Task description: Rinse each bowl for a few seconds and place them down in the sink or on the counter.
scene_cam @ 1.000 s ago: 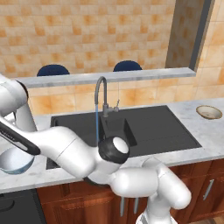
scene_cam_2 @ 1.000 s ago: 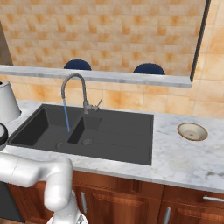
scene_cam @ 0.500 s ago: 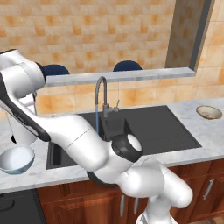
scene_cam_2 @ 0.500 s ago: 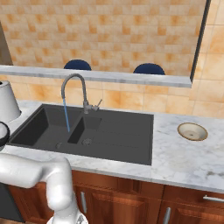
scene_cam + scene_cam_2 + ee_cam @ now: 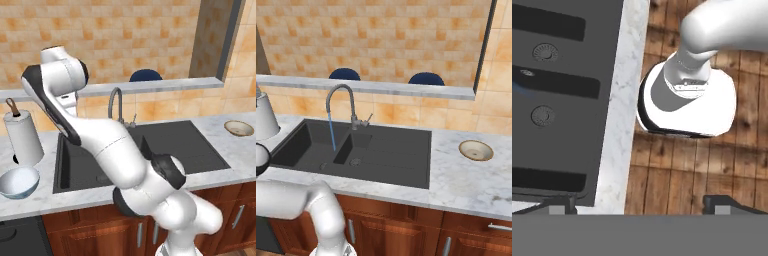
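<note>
Sink (image 5: 557, 100) lies below wide-open, empty fingers (image 5: 719, 204).

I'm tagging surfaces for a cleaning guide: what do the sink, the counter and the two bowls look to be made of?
Sink: matte dark grey, no shine, perhaps composite stone.
Counter: white-grey veined surface with a thick pale edge, seemingly polished marble or similar stone.
Pale blue bowl: smooth with a white inside, probably glazed ceramic.
Tan bowl: beige with a darker brown rim, likely stoneware, though the rendering leaves it open.

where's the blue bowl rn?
The pale blue bowl sits upright on the counter at the far left of the left base view, just left of the sink and in front of the white paper towel roll.
</note>
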